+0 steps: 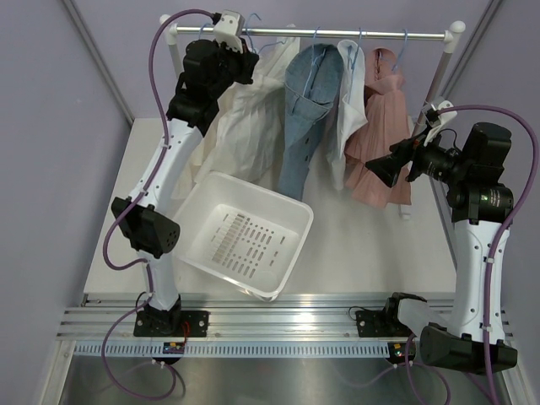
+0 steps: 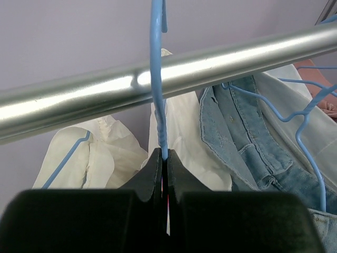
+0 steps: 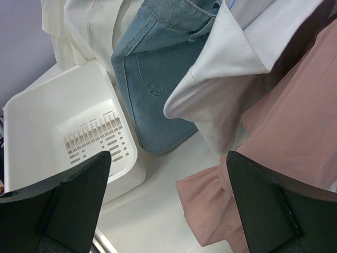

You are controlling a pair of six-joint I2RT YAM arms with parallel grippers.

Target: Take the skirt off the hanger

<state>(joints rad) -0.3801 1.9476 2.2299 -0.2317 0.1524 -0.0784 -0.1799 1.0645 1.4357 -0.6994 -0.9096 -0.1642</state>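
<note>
Left gripper [image 2: 164,159]: clenched on the twisted neck of a blue wire hanger [image 2: 156,52], just below the hook, which is lifted off the metal rail [image 2: 237,57]. We see the two black fingers pressed flat together, with only the wire between them. This hanger is the second from the left and carries the white garment [image 1: 245,118], apparently the skirt, though we cannot confirm the garment's type. It hangs full length on the left of the worktop [image 1: 363,253], draped behind the raised left arm and just above the far edge of the basket [image 1: 297,240]. To its right on the rail, each on its own blue hanger, we find a denim garment [image 1: 304,118], a white shirt [image 1: 350,84] with its collar turned out, and a pink ruffled garment [image 1: 380,143] at the far right. Right gripper [image 3: 167,163]: released, its jaws spread wide and holding nothing. It is held in the air on the right side, pointing left towards the lower folds of the pink garment; we cannot tell whether it touches the cloth. The white slotted basket stands tilted on the worktop between the two arms, near the left arm.
</note>
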